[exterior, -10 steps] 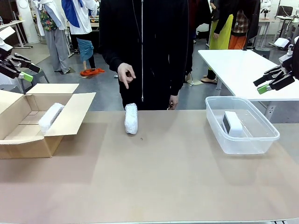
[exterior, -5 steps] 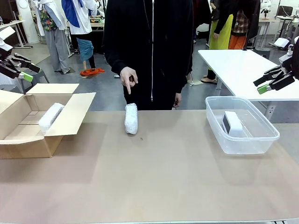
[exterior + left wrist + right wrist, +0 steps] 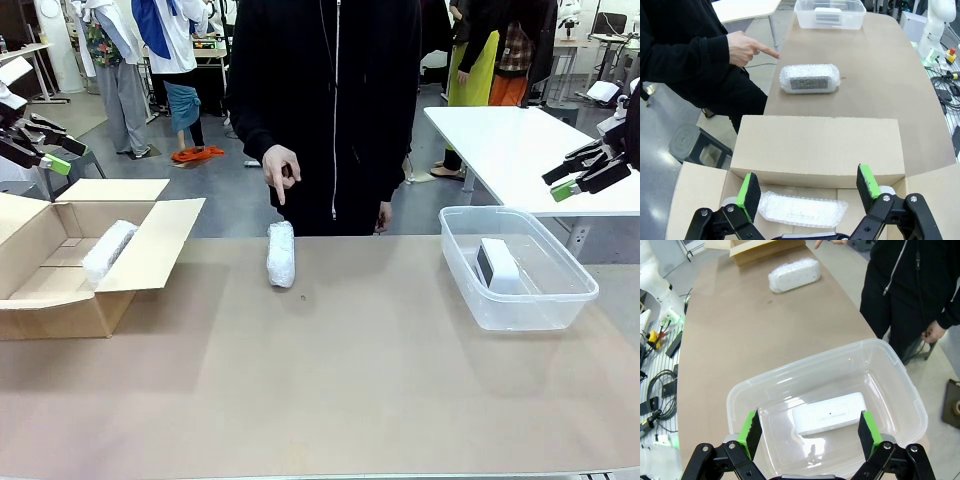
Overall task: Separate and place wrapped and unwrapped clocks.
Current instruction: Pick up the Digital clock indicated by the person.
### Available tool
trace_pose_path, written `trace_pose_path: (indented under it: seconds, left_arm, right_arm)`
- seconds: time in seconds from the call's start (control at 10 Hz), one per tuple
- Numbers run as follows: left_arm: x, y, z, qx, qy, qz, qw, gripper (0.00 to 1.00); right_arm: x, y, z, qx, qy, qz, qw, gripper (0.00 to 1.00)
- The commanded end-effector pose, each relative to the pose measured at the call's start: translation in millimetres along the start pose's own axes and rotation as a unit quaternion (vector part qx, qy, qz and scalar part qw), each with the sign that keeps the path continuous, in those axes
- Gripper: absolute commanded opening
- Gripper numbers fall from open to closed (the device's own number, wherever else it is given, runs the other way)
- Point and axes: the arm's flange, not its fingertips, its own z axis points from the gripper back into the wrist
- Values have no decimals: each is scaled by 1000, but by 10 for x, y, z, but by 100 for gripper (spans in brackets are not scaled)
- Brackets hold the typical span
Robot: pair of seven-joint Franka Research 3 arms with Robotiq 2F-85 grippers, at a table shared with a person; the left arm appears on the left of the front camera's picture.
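Left gripper [image 3: 805,189] was held spread above box [image 3: 150,250] | right gripper [image 3: 806,434] spread above tub [image 3: 560,290] | one bundle [image 3: 281,254] was pointed at by a hand [image 3: 280,168] (mid-table) | second bundle [image 3: 108,250] was boxed | bare clock [image 3: 499,265] was in tub

I count two oblong bundles in white bubble wrap [image 3: 281,254] [image 3: 108,251], one bare white rounded-rectangular clock [image 3: 497,265], one open brown cardboard box [image 3: 60,300], and one clear plastic tub [image 3: 520,305].
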Motion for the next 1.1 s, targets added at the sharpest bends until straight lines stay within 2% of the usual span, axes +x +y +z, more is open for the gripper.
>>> trace_pose_path:
  seconds: [0.0,0.5,0.8,1.0]
  left_arm:
    - [-19,-26,-16,3,-11,-8,1000,100]
    - [0,0,0,0,0,0,1000,100]
    - [205,95,-99,20,55,85,995,100]
    - [361,95,-201,32,123,130,983,100]
  right_arm:
    - [7,12,-18,-5,3,-3,1000,100]
    - [7,12,-18,-5,3,-3,1000,100]
    - [7,12,-18,-5,3,-3,1000,100]
    - [7,12,-18,-5,3,-3,1000,100]
